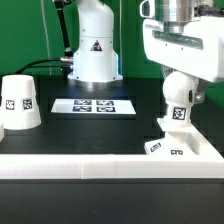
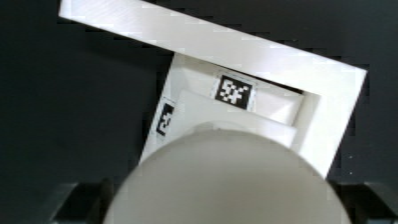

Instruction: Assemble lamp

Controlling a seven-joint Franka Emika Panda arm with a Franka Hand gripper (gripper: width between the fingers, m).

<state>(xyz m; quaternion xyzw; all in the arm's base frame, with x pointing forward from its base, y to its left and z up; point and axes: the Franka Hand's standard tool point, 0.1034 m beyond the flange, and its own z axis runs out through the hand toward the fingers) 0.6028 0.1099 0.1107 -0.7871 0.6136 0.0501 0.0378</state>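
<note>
Gripping the white, round, tagged bulb [image 1: 180, 100] in the gripper [image 1: 181, 78], directly above the low tagged base [image 1: 180, 147]; shade [image 1: 20, 103] standing well away.

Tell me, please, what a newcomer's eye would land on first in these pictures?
Probably the gripper holding the white ball-shaped plastic bulb above the low white wedge-shaped base, at the exterior view's right. Next, the white truncated-cone shade standing alone at that view's left.
</note>
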